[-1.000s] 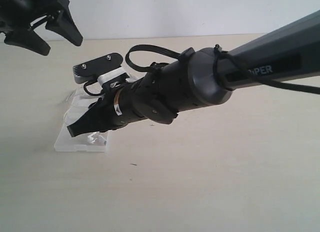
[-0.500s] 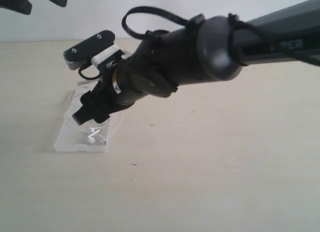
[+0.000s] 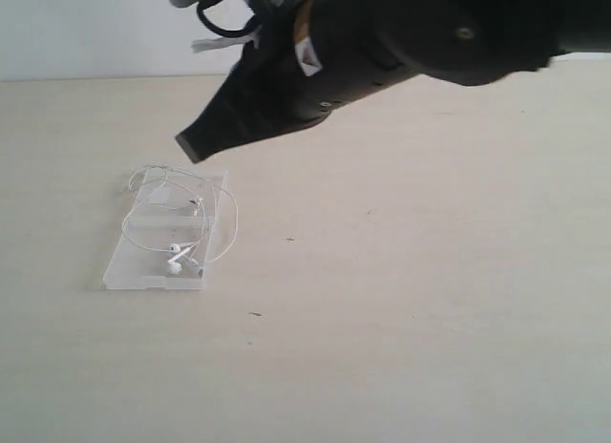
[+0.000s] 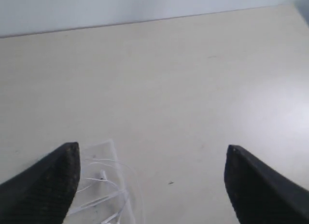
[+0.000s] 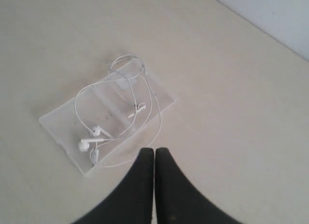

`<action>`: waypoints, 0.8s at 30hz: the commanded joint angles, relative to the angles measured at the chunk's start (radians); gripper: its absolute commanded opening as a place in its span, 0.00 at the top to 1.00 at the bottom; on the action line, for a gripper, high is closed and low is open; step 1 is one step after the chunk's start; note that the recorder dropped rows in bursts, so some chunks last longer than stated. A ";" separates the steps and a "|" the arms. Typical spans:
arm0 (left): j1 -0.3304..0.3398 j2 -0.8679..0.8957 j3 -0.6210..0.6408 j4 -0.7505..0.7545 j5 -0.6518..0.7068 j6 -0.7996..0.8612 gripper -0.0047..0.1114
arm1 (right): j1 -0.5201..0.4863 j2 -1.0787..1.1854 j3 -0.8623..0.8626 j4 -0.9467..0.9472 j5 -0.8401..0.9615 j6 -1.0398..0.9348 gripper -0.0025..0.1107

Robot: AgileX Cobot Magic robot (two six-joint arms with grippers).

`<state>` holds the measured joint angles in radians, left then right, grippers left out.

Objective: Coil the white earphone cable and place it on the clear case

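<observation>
The white earphone cable (image 3: pixel 175 265) lies in loose loops on the clear case (image 3: pixel 129 273), which rests flat on the table at the left. One loop hangs past the case's right edge. My right gripper (image 3: pixel 190 148) hovers above the case, shut and empty. In the right wrist view its closed tips (image 5: pixel 154 152) sit just off the case (image 5: pixel 60 125), with the cable (image 5: pixel 96 131) and both earbuds showing. My left gripper (image 4: pixel 152 185) is open wide, high over the table, with the case (image 4: pixel 99 149) and cable (image 4: pixel 104 181) near one finger (image 4: pixel 48 183).
The pale wooden table (image 3: pixel 430 300) runs to a white wall at the back. My right arm (image 3: pixel 410 32) spans the upper part of the exterior view. A small dark speck (image 3: pixel 255 314) lies on the table in front of the case.
My right gripper has risen off the case and away, leaving the cable lying on it. The left gripper has moved up out of the exterior view.
</observation>
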<state>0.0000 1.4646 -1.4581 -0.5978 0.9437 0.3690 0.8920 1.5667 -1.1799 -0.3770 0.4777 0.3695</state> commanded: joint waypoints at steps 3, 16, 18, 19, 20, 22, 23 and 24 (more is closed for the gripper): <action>-0.002 -0.221 0.211 -0.354 -0.094 0.303 0.29 | 0.003 -0.225 0.222 -0.010 -0.097 0.001 0.98; -0.002 -0.803 0.799 -0.885 -0.172 0.975 0.29 | 0.003 -0.728 0.526 -0.006 -0.272 0.115 0.98; -0.002 -0.880 0.847 -0.870 -0.168 0.978 0.29 | 0.003 -0.778 0.526 0.056 -0.243 0.119 0.98; -0.002 -0.916 0.865 -0.836 -0.168 0.978 0.29 | 0.003 -0.798 0.526 0.079 -0.243 0.126 0.98; -0.002 -0.947 0.879 -0.808 -0.163 0.980 0.29 | 0.003 -0.817 0.526 0.097 -0.243 0.130 0.98; -0.002 -0.992 0.893 -0.772 -0.147 0.980 0.29 | 0.003 -0.844 0.526 0.111 -0.243 0.130 0.98; -0.002 -1.011 0.898 -0.762 -0.145 0.980 0.29 | 0.003 -0.857 0.526 0.113 -0.243 0.130 0.98; -0.002 -1.027 0.900 -0.761 -0.145 0.980 0.29 | 0.003 -0.867 0.526 0.113 -0.245 0.130 0.98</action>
<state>0.0000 0.4876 -0.5726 -1.3765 0.7898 1.3422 0.8920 0.7319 -0.6592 -0.2806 0.2278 0.4940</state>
